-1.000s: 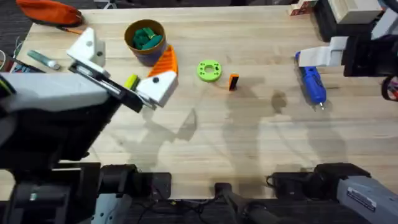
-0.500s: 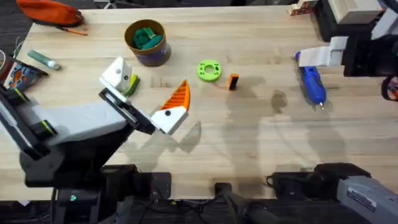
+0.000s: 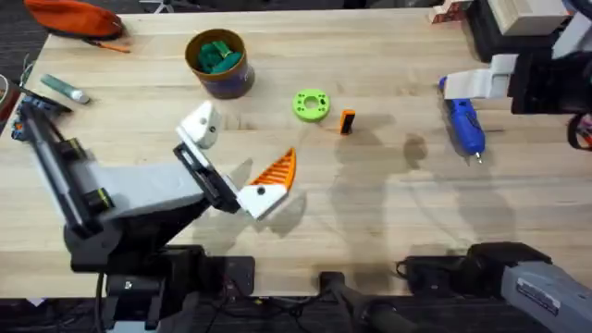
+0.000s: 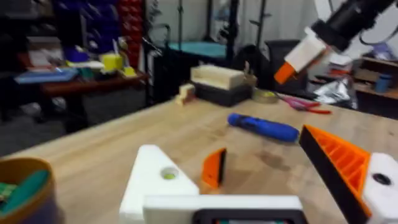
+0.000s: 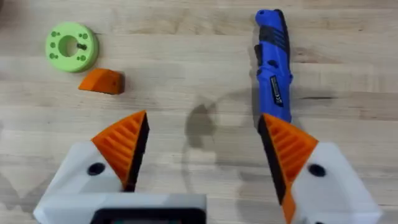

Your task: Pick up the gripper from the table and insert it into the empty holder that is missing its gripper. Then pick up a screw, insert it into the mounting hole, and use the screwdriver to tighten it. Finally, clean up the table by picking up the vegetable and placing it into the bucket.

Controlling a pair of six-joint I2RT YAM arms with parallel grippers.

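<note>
Wooden table (image 3: 388,213): bucket (image 3: 219,63) with green pieces (image 3: 218,54) inside, both arms' fingers spread, empty.

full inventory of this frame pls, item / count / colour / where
small block: 1, orange and black, mid-table right of the disc
disc: 1, green with holes, table centre-back
screwdriver: 1, blue, right side
bucket: 1, tan rim, green pieces inside, back left
marker: 1, grey-green, far left
pouch: 1, orange, back left corner
box: 1, beige on black, back right corner
left pincer: open, one orange pad, other finger bare white, front left
right pincer: open, two orange pads, above table near screwdriver
</note>
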